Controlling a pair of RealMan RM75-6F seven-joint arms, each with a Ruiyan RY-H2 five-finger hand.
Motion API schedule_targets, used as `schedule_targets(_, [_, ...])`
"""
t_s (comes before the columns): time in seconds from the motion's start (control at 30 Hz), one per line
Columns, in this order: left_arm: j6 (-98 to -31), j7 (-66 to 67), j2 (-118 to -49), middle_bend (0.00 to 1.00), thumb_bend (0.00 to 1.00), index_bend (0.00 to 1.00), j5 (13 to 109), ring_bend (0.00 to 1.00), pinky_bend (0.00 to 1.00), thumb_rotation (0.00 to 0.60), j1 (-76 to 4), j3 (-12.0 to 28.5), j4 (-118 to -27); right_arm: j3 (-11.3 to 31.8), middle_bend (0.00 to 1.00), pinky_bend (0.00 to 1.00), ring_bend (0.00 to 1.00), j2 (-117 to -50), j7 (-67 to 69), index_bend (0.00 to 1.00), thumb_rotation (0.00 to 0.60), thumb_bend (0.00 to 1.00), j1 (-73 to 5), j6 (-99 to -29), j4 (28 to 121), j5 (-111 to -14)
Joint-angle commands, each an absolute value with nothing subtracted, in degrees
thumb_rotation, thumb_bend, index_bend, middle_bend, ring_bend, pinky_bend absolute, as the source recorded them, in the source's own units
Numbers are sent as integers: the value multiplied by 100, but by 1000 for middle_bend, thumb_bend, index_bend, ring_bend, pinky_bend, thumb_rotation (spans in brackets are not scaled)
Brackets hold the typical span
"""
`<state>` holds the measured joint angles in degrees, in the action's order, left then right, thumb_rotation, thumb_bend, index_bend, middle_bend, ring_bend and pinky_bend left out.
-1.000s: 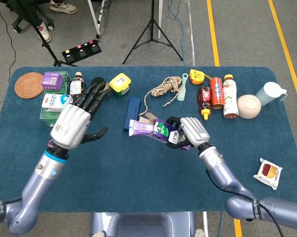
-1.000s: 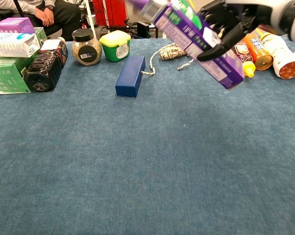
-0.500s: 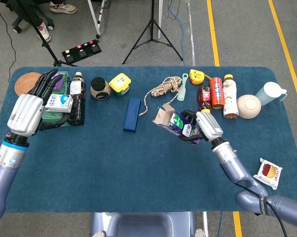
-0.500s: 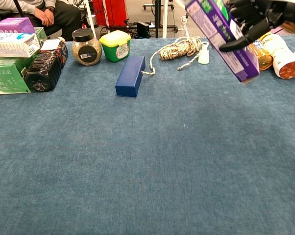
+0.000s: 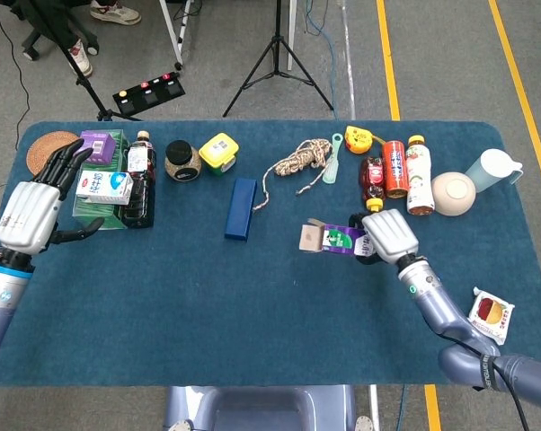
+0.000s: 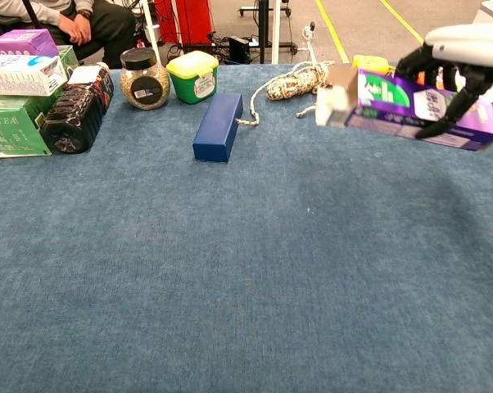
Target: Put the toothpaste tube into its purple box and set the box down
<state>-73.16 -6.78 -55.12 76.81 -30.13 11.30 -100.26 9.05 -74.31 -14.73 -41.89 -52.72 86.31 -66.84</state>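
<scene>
The purple toothpaste box lies roughly level in the air, right of the table's middle, and my right hand grips its right end from above. In the chest view the same box hangs above the cloth under that hand, with its end flap open toward the left. No tube shows outside the box; I cannot tell whether the pale bit at its mouth is the tube. My left hand hovers open near the table's left edge, holding nothing.
A dark blue box lies mid-table, with a coiled rope behind it. Jar, yellow tub and stacked tea boxes stand at the back left. Bottles, a bowl and a pitcher crowd the back right.
The right hand carried the box rightward and tipped it from steeply tilted to nearly level. The tube end that stuck out one second ago no longer shows. The left hand drew back to the left edge.
</scene>
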Motion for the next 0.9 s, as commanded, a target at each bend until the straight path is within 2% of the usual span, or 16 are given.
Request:
schedule_targets(0.03, [-7300, -883, -5637, 0, 217, 0, 7779, 0, 289, 600, -2911, 1033, -9771, 668, 511, 550, 507, -7595, -2736, 501, 600, 474, -4321, -5285, 8763, -6038])
schedule_targets(0.33, [-7165, -1462, -5872, 0, 219, 0, 7851, 0, 289, 600, -2750, 898, -9073, 619, 509, 553, 501, -8198, -3475, 501, 600, 475, -4470, -5238, 8617, -5077])
schedule_targets(0.43, [-7134, -1644, -5929, 0, 220, 0, 7872, 0, 289, 600, -2721, 894, -8869, 642, 484, 553, 474, -8287, -3465, 460, 600, 467, -4501, -5174, 8619, -4867])
schedule_targets(0.47, [-7118, -1719, -5944, 0, 221, 0, 7871, 0, 289, 600, -2708, 895, -8810, 655, 455, 552, 448, -8291, -3388, 412, 600, 440, -4506, -5106, 8644, -4822])
schedule_targets(0.53, [-7103, -1792, -5961, 0, 221, 0, 7890, 0, 289, 600, -2698, 892, -8748, 658, 367, 534, 374, -8263, -3295, 291, 600, 304, -4515, -5010, 8673, -4803])
schedule_targets(0.6, [-7096, -1852, -5983, 0, 221, 0, 7912, 0, 289, 600, -2685, 889, -8681, 660, 224, 472, 257, -8193, -3171, 142, 600, 78, -4526, -4875, 8745, -4777])
schedule_targets(0.63, [-7094, -1893, -5998, 0, 221, 0, 7931, 0, 289, 600, -2673, 882, -8648, 679, 181, 445, 218, -8143, -3108, 105, 600, 33, -4530, -4855, 8811, -4785])
schedule_targets(0.67, [-7096, -1919, -6004, 0, 221, 0, 7944, 0, 289, 600, -2666, 878, -8633, 690, 129, 406, 167, -8113, -3076, 69, 600, 3, -4526, -4869, 8858, -4810])
schedule_targets(0.77, [-7114, -1994, -6021, 0, 221, 0, 7998, 0, 289, 600, -2639, 865, -8593, 718, 57, 335, 89, -8005, -2977, 38, 600, 0, -4508, -4932, 9019, -4898])
schedule_targets(0.9, [-7213, -2110, -6013, 0, 215, 0, 8147, 0, 265, 600, -2535, 785, -8585, 798, 39, 291, 70, -7694, -2728, 34, 600, 0, -4432, -5052, 9446, -5090])
